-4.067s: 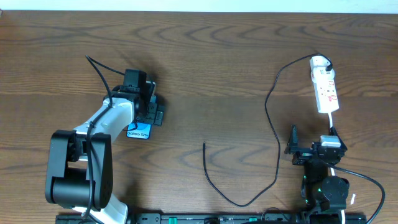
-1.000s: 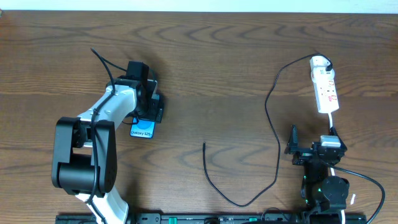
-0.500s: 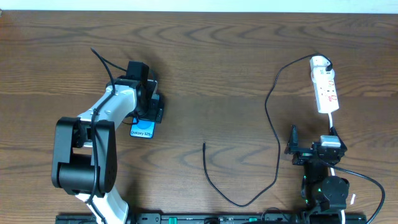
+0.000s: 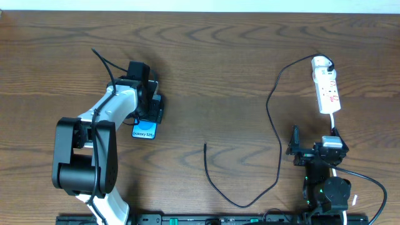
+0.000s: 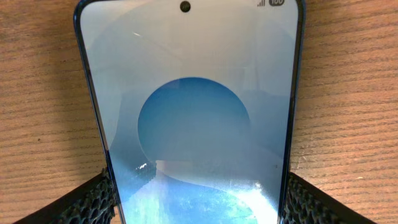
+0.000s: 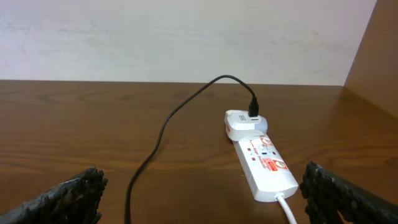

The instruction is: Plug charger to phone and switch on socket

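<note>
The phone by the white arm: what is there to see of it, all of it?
The phone is a slim, dark-edged slab with a glossy light-blue screen showing a round blue shape, a punch-hole camera at one end and dark lettering at the other. It lies flat, face up, on the wooden table. The left gripper's mesh-textured pads flank its long edges; actual contact is unclear.
</note>
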Controlling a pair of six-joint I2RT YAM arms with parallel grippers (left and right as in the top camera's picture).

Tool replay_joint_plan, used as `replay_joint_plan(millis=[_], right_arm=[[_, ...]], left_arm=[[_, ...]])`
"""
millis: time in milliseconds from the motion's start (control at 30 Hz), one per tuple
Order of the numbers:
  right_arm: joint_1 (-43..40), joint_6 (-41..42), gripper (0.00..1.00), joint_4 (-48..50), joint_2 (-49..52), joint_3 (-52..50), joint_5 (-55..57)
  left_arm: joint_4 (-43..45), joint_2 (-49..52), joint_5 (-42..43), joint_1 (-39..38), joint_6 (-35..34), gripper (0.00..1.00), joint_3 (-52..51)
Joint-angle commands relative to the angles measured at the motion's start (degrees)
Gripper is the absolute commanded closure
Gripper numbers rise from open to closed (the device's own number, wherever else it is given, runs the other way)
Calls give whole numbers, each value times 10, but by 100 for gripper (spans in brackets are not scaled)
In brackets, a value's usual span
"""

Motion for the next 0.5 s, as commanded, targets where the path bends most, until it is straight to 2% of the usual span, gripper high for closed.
replay_joint_plan(millis=[0, 367, 467], right_arm=[[-3, 8, 1, -2, -3, -1, 5], [-3, 8, 1, -2, -3, -1, 5], [-3, 8, 1, -2, -3, -1, 5]], left_arm=[[-12, 40, -30, 0, 1, 22, -21], [-12, 40, -30, 0, 1, 23, -21], [-12, 40, -30, 0, 1, 26, -21]])
